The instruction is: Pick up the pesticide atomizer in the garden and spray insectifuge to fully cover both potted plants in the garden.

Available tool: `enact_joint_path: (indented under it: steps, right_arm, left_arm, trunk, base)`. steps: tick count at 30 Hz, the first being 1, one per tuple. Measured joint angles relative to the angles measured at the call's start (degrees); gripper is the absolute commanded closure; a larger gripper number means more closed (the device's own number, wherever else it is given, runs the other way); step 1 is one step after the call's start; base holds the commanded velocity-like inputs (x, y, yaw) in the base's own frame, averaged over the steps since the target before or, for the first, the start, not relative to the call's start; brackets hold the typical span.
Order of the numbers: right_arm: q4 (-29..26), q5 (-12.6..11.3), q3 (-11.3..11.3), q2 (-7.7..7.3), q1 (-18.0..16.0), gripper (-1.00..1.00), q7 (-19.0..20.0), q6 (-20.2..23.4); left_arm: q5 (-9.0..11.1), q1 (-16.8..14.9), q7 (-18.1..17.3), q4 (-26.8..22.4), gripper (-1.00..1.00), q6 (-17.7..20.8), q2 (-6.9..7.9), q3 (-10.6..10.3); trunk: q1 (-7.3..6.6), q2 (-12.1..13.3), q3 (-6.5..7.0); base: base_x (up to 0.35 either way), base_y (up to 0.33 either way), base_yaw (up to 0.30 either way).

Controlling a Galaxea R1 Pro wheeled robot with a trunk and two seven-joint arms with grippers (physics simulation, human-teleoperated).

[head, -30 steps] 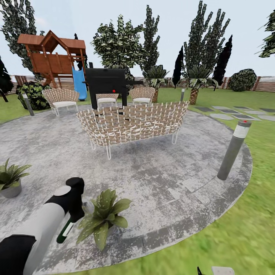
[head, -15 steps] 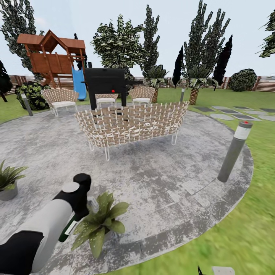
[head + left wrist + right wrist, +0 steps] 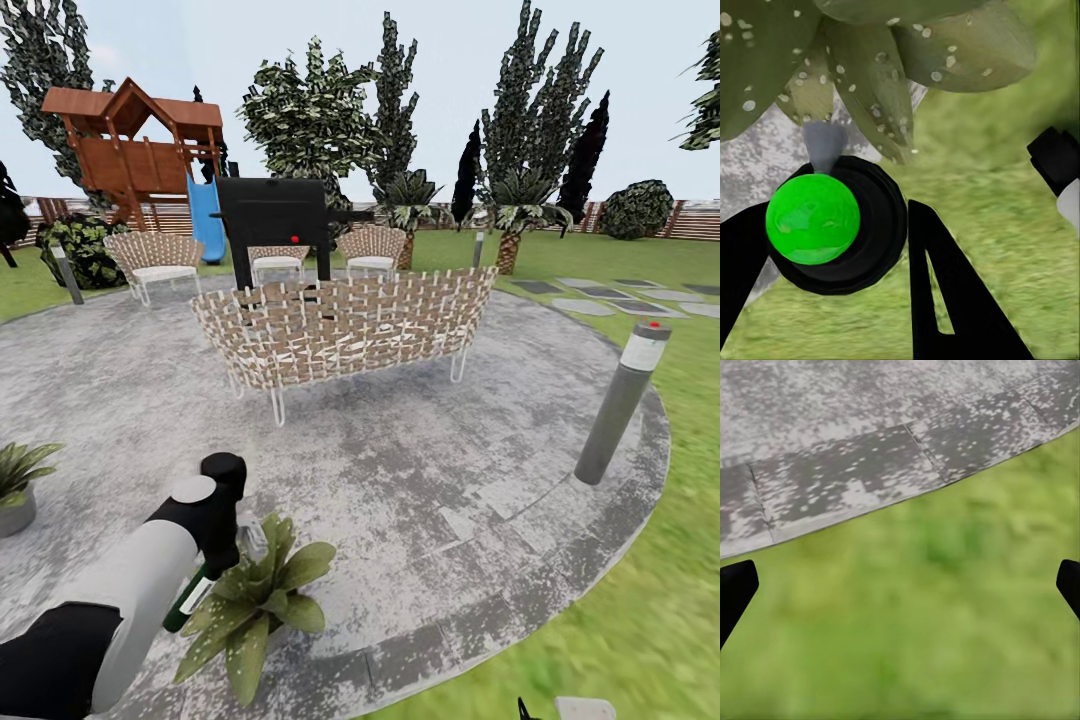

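the left gripper point(image 3: 222, 545) is clenched on the pesticide atomizer point(image 3: 192, 597), its nozzle just beside the near potted plant point(image 3: 250, 600) on the patio point(image 3: 420, 480). spraying plant 1 looks in hand; next comes the far potted plant point(image 3: 18, 485). the right gripper point(image 3: 900, 585) hangs released over grass.

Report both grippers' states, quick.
Left gripper: closed on the pesticide atomizer.
Right gripper: open, holding nothing.

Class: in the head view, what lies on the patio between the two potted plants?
Bare grey stone separates the near potted plant from the far one in the head view.
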Motion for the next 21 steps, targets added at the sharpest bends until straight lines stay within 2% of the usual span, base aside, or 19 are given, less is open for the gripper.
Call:
enact_joint_path:
  steps: [4,13,21]
  right_arm:
    - [0.02,0.0,-0.01,0.07,0.0,-1.0,0.0,0.0]
    - [0.02,0.0,-0.01,0.09,0.0,-1.0,0.0,0.0]
    - [0.1,0.0,-0.01,0.09,0.0,-1.0,0.0,-0.01]
  left_arm:
    - [-0.13,0.03,-0.02,0.06,1.0,-1.66,-0.23,-0.06]
    - [-0.19,0.48,-0.03,0.37,1.0,-1.65,-0.31,0.11]
    - [0.12,-0.09,0.01,-0.04,1.0,-1.04,-0.62,-0.2]
  trunk:
    - [0.0,0.0,0.0]
    - [0.0,0.0,0.0]
    - [-0.02,0.0,0.0]
  base:
    - [0.0,0.0,0.21]
    - [0.0,0.0,0.273]
    - [0.05,-0.033,0.032]
